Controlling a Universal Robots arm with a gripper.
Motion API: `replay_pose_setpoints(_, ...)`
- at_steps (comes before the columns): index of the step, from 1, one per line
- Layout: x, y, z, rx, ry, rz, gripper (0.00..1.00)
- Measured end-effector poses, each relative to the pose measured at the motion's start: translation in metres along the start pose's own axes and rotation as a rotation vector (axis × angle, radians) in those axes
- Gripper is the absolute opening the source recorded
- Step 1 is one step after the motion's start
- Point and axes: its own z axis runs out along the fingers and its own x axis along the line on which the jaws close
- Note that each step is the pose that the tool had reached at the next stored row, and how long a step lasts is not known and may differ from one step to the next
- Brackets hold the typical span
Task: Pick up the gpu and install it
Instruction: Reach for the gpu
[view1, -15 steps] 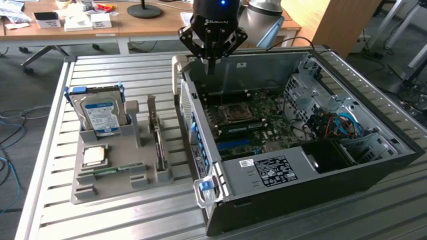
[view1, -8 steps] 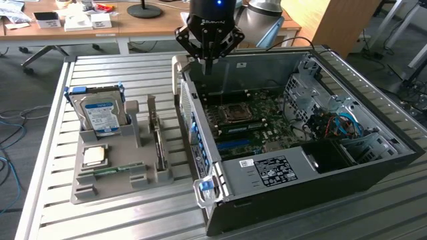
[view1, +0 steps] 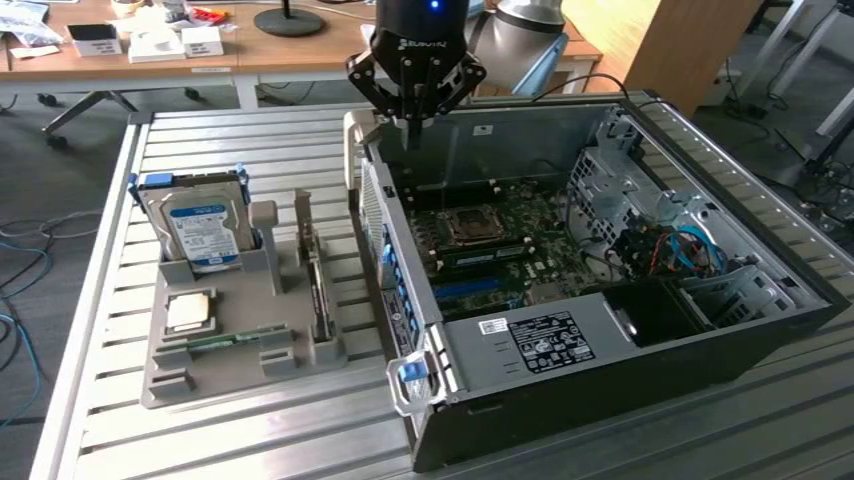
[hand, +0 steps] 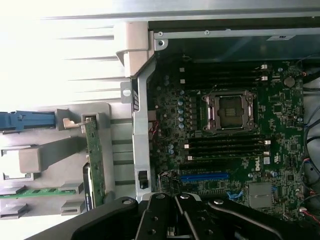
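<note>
The gpu (view1: 318, 285) stands on edge in a slot of the grey holder (view1: 220, 375) on the exterior view's left, its silver bracket pointing up. In the wrist view the gpu (hand: 95, 165) is a thin green strip beside the case wall. My gripper (view1: 414, 135) hangs above the far left corner of the open computer case (view1: 601, 350), apart from the gpu, its black fingers (hand: 165, 220) shut together with nothing between them. Below lies the green motherboard (hand: 225, 130) with a blue card slot (hand: 205, 176).
The holder also carries a silver hard drive (view1: 200, 230) with a blue-white label, a processor chip (view1: 191, 312) and a long narrow memory stick (view1: 234, 338). All rest on a slatted metal table (view1: 200, 440). A wooden desk (view1: 240, 45) stands behind.
</note>
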Motion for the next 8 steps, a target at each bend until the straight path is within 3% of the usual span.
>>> replay_pose_setpoints(8, 0.0016, -0.0001, -0.0001, 0.0000, 0.0000, 0.000, 0.11)
